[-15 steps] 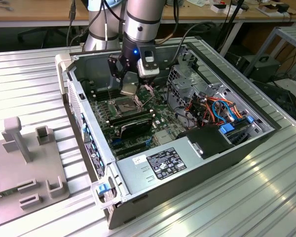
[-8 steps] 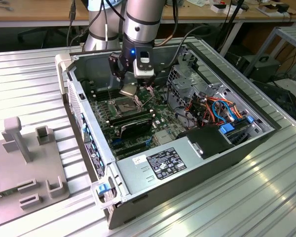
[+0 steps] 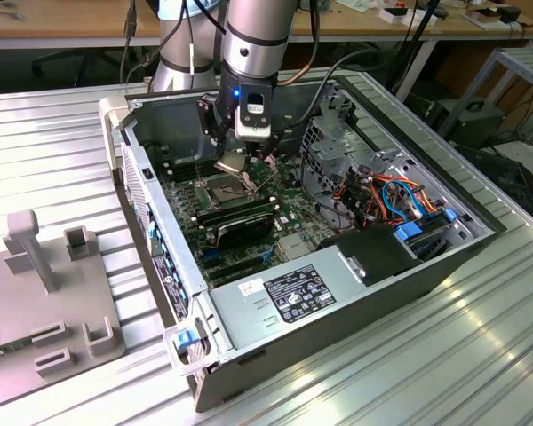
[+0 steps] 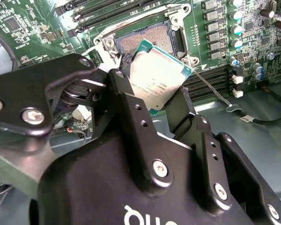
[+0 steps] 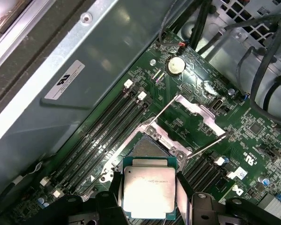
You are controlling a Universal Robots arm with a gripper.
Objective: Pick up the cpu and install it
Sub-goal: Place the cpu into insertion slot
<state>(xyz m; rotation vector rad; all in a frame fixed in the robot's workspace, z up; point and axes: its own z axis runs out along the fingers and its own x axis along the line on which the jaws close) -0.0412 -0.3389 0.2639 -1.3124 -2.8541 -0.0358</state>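
While gripper (image 4: 152, 93) clamps cpu (image 4: 160, 75) above socket (image 4: 145, 40), motherboard (image 3: 291, 211) sits inside open case (image 3: 151, 209).

Ribbed metal table (image 3: 444, 373) bears open computer case (image 3: 364, 324); grey, perhaps plastic, fixture (image 3: 71, 311) beside it.

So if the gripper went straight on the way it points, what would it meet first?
Most likely the open socket: the gripper holds the cpu above it. Depth is unclear, so the cpu may land on the socket's near edge first.
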